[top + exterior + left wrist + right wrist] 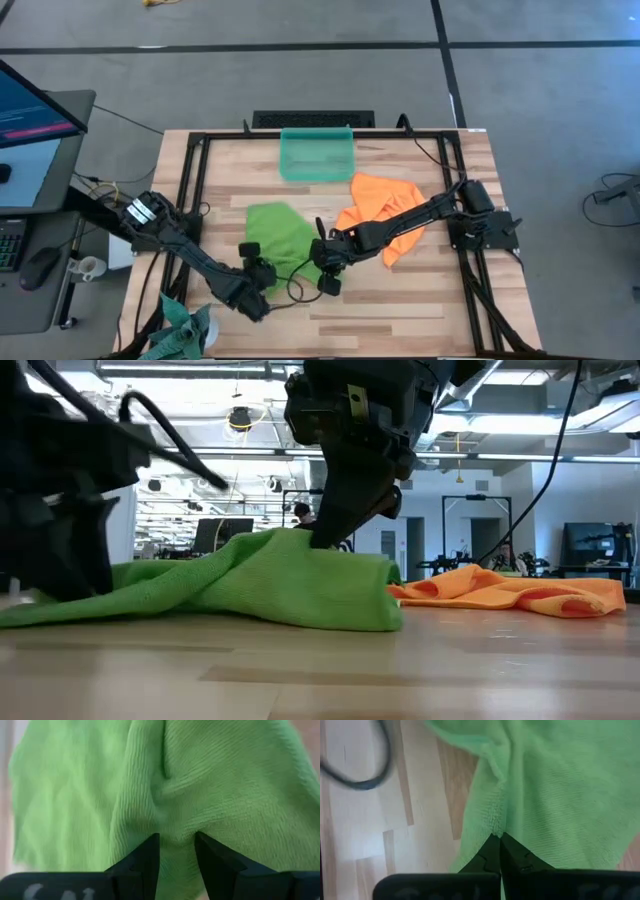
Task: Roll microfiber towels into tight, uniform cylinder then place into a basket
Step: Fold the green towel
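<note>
Here one tool pinches the lime green towel (282, 236): right tool (499, 851) (orange towel (385, 212) beside).

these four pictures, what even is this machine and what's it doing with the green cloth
It is a robot with two dark arms at a wooden table, each ending in a two-finger gripper. One picture looks straight down, one looks level across the tabletop, and two come from cameras on the arms' wrists. On the table lie a lime green towel, an orange towel, and a teal basket at the far edge. A darker teal leafy plant stands at the near left corner. The right gripper is shut on the green towel's edge. The left gripper has its fingers parted with green towel beneath them.
</note>
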You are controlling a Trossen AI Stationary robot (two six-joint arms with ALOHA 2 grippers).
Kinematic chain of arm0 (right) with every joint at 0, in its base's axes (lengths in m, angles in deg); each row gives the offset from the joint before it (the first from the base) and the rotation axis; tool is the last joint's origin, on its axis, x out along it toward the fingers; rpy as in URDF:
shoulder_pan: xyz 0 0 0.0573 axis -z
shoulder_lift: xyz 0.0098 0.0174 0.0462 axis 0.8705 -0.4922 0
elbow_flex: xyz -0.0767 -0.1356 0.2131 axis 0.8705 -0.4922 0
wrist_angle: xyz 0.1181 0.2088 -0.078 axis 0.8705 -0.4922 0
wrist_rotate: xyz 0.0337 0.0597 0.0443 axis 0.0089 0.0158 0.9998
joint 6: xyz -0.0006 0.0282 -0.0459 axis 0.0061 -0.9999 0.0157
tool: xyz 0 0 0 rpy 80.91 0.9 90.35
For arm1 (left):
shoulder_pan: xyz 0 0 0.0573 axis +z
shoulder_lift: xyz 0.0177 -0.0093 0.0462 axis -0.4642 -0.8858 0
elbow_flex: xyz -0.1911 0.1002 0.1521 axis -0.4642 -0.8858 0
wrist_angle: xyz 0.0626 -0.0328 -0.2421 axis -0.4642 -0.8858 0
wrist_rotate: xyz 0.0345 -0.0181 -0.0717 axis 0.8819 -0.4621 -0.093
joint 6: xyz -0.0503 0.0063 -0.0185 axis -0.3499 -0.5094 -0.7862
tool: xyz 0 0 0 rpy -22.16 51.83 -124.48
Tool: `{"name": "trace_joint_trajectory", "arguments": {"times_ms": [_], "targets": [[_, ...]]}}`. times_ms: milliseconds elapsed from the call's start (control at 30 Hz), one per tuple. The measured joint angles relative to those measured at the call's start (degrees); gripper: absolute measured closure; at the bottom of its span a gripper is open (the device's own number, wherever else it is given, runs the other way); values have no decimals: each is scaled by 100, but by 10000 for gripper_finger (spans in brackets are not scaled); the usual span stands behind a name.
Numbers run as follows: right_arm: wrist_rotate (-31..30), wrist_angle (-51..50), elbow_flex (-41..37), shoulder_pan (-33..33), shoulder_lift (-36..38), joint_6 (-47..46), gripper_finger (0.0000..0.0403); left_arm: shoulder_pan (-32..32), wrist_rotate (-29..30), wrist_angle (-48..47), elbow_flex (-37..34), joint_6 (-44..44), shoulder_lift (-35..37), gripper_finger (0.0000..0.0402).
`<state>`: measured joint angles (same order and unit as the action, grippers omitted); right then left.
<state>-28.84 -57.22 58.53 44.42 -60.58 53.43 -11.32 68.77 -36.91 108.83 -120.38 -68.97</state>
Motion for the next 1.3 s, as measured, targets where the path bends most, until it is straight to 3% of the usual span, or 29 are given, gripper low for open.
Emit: {"name": "trace_joint_trajectory", "arguments": {"times_ms": [200, 400, 733, 900, 1300], "targets": [[0, 0, 0, 0, -1, 1, 390, 35, 379, -147, -4, 375, -1, 284], [0, -1, 0, 0, -1, 2, 385, -242, 385, -123, 2, 175, 74, 284], [0, -1, 0, 0, -2, 2, 386, -798, 381, 192, 645, -110, 322, 284], [0, -2, 0, 0, -2, 2, 386, -908, 387, 1016, 459, 99, 295, 284], [0, -46, 0, 0, -2, 2, 386, -893, 503, 1569, -146, -269, 276, 284]]}}
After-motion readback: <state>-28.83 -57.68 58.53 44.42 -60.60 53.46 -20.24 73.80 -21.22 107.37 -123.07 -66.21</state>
